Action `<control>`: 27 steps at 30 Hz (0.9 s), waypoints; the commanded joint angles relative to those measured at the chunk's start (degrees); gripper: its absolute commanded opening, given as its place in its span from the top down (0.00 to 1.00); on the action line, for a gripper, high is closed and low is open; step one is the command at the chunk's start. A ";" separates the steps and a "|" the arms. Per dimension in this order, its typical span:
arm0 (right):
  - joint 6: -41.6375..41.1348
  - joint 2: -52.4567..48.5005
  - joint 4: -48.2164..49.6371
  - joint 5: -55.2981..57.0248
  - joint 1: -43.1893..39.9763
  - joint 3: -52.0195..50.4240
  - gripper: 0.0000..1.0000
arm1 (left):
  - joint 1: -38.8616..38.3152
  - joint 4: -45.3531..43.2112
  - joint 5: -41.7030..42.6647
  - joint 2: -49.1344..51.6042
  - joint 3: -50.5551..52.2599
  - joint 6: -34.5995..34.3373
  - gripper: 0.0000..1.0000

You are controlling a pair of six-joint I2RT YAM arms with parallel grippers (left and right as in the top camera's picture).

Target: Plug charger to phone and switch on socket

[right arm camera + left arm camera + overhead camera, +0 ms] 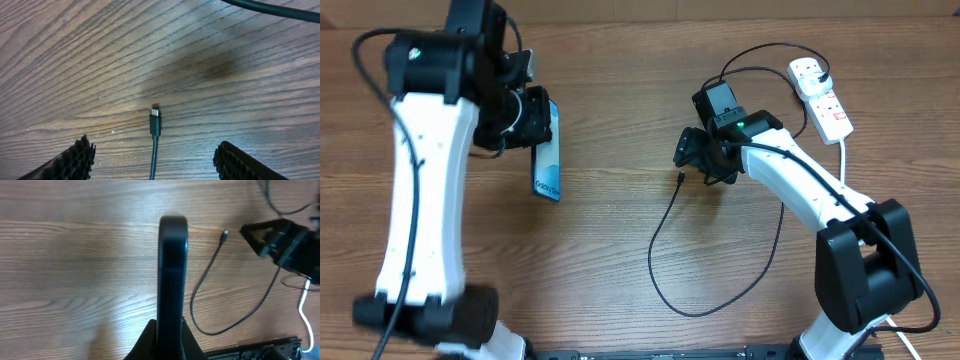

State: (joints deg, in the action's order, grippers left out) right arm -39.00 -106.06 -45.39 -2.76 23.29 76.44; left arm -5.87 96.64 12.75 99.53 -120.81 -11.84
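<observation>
My left gripper (pixel 525 118) is shut on the phone (pixel 548 150) and holds it above the table at the left. In the left wrist view the phone (pixel 173 270) shows edge-on, its dark rim rising from between the jaws of the gripper (pixel 167 340). The charger's thin black cable loops over the table and its connector tip (pixel 679 179) lies flat. My right gripper (pixel 695 155) is open low over that tip. In the right wrist view the connector (pixel 155 122) lies between the two fingers (pixel 75 160), touching neither. The socket (pixel 820 97), a white power strip, lies at the far right.
The charger's cable runs in a wide loop (pixel 700 300) toward the table's front and back up to the socket, where a black plug (pixel 817 72) sits. The strip's white cord (pixel 842 160) trails past the right arm. Bare wood lies between the two arms.
</observation>
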 commanded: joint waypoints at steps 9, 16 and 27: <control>0.04 -1.03 2.43 0.13 4.42 -0.33 0.13 | 0.20 -5.95 -0.96 -24.74 15.91 -4.70 0.96; 0.02 -1.03 3.63 2.19 7.91 -0.33 0.20 | 0.20 -23.61 8.76 -24.37 30.69 -7.23 0.96; -0.15 -1.31 -0.39 6.64 7.76 -0.33 0.34 | 0.22 -37.86 25.35 -9.01 38.29 -12.83 0.96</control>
State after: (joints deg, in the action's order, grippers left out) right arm -39.09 -106.67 -46.15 2.00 31.46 76.38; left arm -5.87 60.14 29.36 87.79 -82.70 -23.49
